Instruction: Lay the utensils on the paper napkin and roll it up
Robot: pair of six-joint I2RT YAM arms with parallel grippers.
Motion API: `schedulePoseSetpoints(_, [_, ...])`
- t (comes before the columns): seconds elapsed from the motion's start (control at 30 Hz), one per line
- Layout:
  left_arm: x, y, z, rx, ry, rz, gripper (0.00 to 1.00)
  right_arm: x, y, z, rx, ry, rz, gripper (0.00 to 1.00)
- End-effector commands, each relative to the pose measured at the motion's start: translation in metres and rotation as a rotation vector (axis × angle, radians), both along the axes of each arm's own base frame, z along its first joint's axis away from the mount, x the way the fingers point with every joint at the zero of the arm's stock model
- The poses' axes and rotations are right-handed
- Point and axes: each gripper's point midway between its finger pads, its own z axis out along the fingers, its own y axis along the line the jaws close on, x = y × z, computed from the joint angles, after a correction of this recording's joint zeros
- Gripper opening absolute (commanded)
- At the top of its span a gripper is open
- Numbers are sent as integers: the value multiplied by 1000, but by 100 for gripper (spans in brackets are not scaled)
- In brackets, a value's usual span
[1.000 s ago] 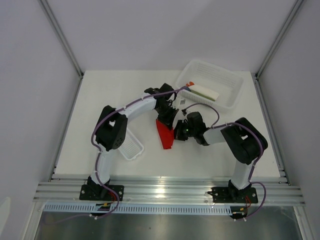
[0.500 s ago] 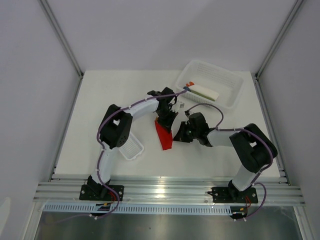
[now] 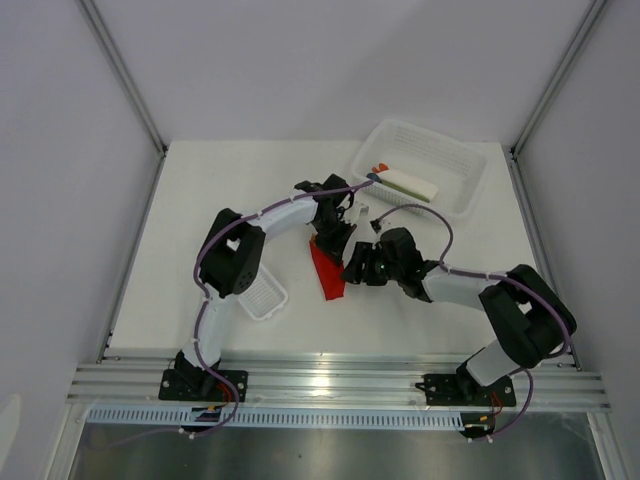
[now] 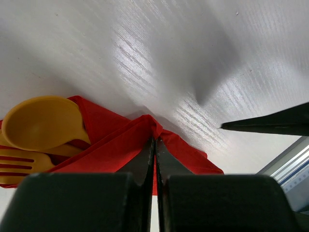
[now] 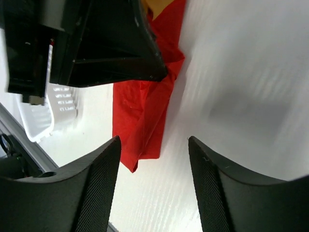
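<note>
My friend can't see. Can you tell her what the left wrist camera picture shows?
The left pincer is shut on a raised fold of the red napkin. A yellow-orange spoon and fork peek out of the napkin at the left, all on a white table.

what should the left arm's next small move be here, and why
Probably open and let go of the pinched fold, staying in place: the left gripper is shut on a raised fold of the paper napkin, the utensils lie partly uncovered on it, and the right gripper is open beside it.
</note>
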Motion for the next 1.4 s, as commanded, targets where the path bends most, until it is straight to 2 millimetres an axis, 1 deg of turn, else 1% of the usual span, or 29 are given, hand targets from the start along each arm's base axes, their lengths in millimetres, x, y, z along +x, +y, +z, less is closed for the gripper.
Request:
schedulePoseSetpoints(0.0, [2, -7, 3, -19, -7, 4, 1, 3, 21, -1, 22, -14, 61, 62])
schedulePoseSetpoints(0.17, [2, -7, 3, -15, -13, 3, 1, -3, 32, -14, 11, 14, 97, 63])
schedulePoseSetpoints(0.23, [4, -8, 6, -20, -19, 3, 2, 0, 32, -19, -5, 17, 86, 62])
schedulePoseSetpoints(0.3, [3, -8, 6, -19, -18, 2, 3, 1, 30, -28, -26, 35, 73, 58])
schedulePoseSetpoints(0.33, [3, -7, 6, -18, -19, 2, 4, 1, 29, -30, -34, 37, 69, 52])
schedulePoseSetpoints(0.4, [3, -8, 8, -19, -22, -1, 6, 1, 26, -34, -37, 49, 59, 45])
schedulePoseSetpoints(0.43, [4, -7, 10, -20, -28, 1, 8, 0, 24, -36, -38, 56, 53, 39])
schedulePoseSetpoints(0.5, [5, -8, 12, -23, -36, -1, 10, -1, 23, -35, -28, 57, 43, 35])
schedulePoseSetpoints(0.53, [6, -7, 14, -22, -41, 0, 13, -2, 22, -36, -24, 55, 41, 32])
schedulePoseSetpoints(0.57, [7, -7, 16, -21, -46, 0, 15, -2, 22, -35, -19, 56, 38, 31])
schedulePoseSetpoints(0.67, [10, -9, 24, -31, -65, -4, 26, -3, 22, -35, -10, 60, 34, 26])
schedulePoseSetpoints(0.7, [12, -10, 30, -38, -77, -2, 35, -4, 22, -36, -5, 67, 35, 25])
schedulePoseSetpoints(0.77, [14, -12, 41, -52, -93, -2, 48, -2, 21, -37, 3, 69, 30, 22])
schedulePoseSetpoints(0.8, [15, -13, 52, -65, -116, -2, 59, -4, 21, -39, 13, 86, 29, 20])
schedulePoseSetpoints(0.87, [18, -12, 65, -82, -153, -28, 68, -1, 17, -41, 31, 95, 13, 18])
schedulePoseSetpoints(0.9, [17, -12, 75, -94, -174, -28, 71, -4, 16, -44, 35, 113, 12, 16])
schedulePoseSetpoints(1.0, [15, -9, 88, -108, -202, -23, 74, -4, 15, -45, 40, 113, 8, 15])
schedulePoseSetpoints(1.03, [17, -7, 101, -117, -239, -13, 75, -3, 16, -45, 45, 112, 6, 15])
schedulePoseSetpoints(1.13, [13, 5, 101, -98, -274, 17, 76, -2, 16, -43, 51, 108, 5, 13])
schedulePoseSetpoints(1.17, [13, 9, 113, -108, -307, 23, 76, -2, 16, -43, 53, 108, 1, 13])
schedulePoseSetpoints(1.23, [8, 22, 103, -77, -294, 82, 76, -1, 15, -42, 56, 107, -3, 11])
schedulePoseSetpoints(1.27, [4, 25, 110, -89, -301, 112, 76, -1, 15, -40, 60, 104, -7, 10])
schedulePoseSetpoints(1.33, [-7, 37, 87, -63, -273, 136, 75, -2, 14, -39, 66, 105, -13, 10])
schedulePoseSetpoints(1.37, [-10, 40, 82, -54, -269, 147, 75, -2, 14, -36, 73, 98, -12, 10])
